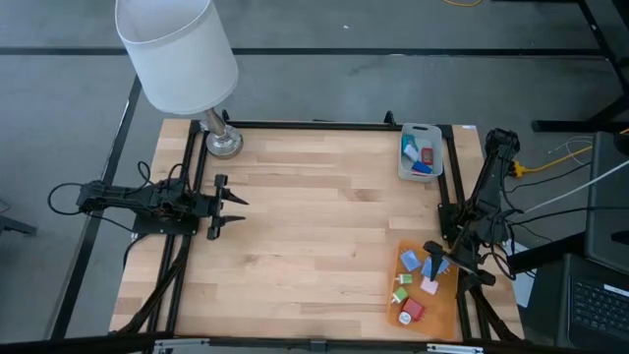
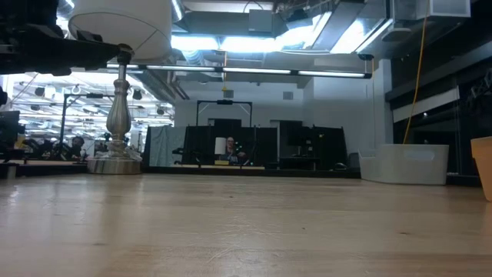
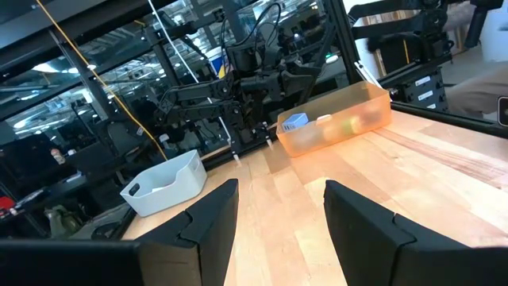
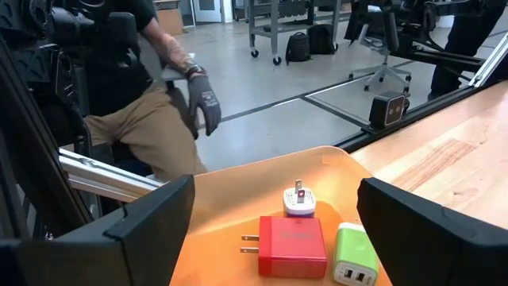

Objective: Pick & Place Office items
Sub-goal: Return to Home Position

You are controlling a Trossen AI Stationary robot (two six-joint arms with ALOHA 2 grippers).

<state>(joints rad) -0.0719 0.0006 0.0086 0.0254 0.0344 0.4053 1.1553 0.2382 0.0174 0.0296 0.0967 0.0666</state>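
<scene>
Several small office items lie on an orange tray at the table's near right: two blue ones, a pink one, green ones and a red one. My right gripper hovers open over the tray's far part. In its wrist view a red plug block, a green one and a small white one lie ahead between the spread fingers. More blue pieces lie in the grey tray. My left gripper waits open at the table's left edge.
A lamp with a white shade and a metal base stands at the far left corner. Bare wooden table spreads between the two arms. A person with a gloved hand sits beyond the table's near right edge.
</scene>
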